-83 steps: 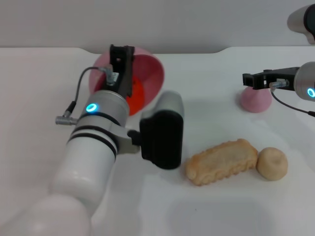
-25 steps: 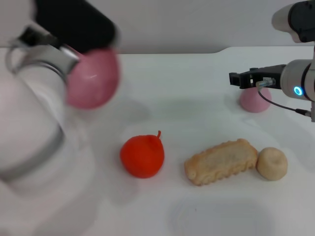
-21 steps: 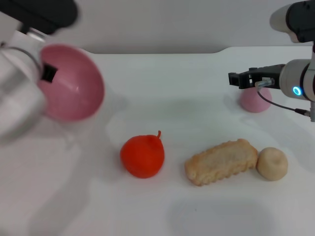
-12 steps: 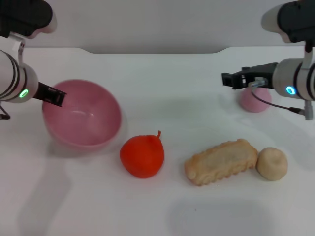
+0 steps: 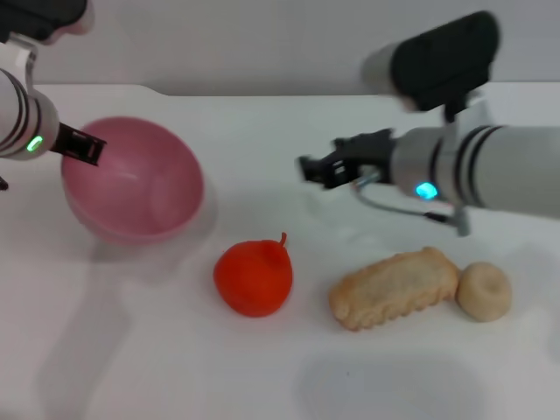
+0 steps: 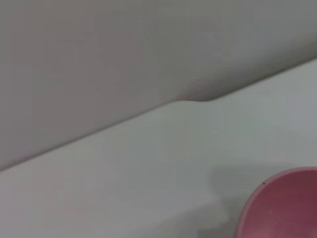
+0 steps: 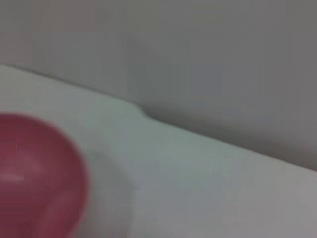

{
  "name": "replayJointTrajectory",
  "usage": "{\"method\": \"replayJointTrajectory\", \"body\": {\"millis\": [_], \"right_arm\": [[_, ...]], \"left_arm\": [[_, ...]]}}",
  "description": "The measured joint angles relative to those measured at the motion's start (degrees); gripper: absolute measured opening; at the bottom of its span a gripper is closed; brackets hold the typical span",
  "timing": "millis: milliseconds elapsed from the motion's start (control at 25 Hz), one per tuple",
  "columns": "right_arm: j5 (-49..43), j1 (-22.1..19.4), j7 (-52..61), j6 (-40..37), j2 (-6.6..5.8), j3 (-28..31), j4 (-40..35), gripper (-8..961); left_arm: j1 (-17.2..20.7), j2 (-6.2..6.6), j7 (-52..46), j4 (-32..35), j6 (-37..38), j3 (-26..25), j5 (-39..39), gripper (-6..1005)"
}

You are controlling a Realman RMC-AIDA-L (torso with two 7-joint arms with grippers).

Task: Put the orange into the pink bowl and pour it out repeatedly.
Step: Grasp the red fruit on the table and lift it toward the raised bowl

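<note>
The pink bowl [image 5: 131, 179] is held tilted above the white table at the left, and nothing lies in it. My left gripper [image 5: 81, 147] is shut on the bowl's far left rim. A stretch of that rim [image 6: 282, 208] shows in the left wrist view. The orange [image 5: 254, 278] lies on the table to the right of the bowl and nearer to me, apart from it. My right gripper [image 5: 317, 169] hovers open above the table's middle, beyond the orange, holding nothing. The right wrist view shows the bowl [image 7: 34, 173] some way off.
A bread-shaped toy [image 5: 394, 287] lies right of the orange, with a beige ball [image 5: 484, 291] touching its right end. The table's far edge meets a grey wall [image 5: 262, 44]. My right forearm [image 5: 490, 175] spans the right side above the table.
The bowl was tipped and the orange fell out onto the table. The left gripper then carried the bowl through the air to the left. My right arm has swung left toward the table's middle.
</note>
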Motion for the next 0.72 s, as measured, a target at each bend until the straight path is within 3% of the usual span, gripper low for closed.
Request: {"method": "replayJointTrajectory", "body": {"millis": [240,720], "right_arm": [[2.53,0.88,0.90,-2.63,0.24,-6.98,0.45,704],[5.18,1.36,3.48,-2.38,0.43,-11.52,3.04,708]], "left_arm": [[-0.80,0.00,-1.13,-0.85,0.11,-0.05,3.33,45],[-3.80,0.01,-1.74,-5.93,0.73,-0.84,5.05,45]]}}
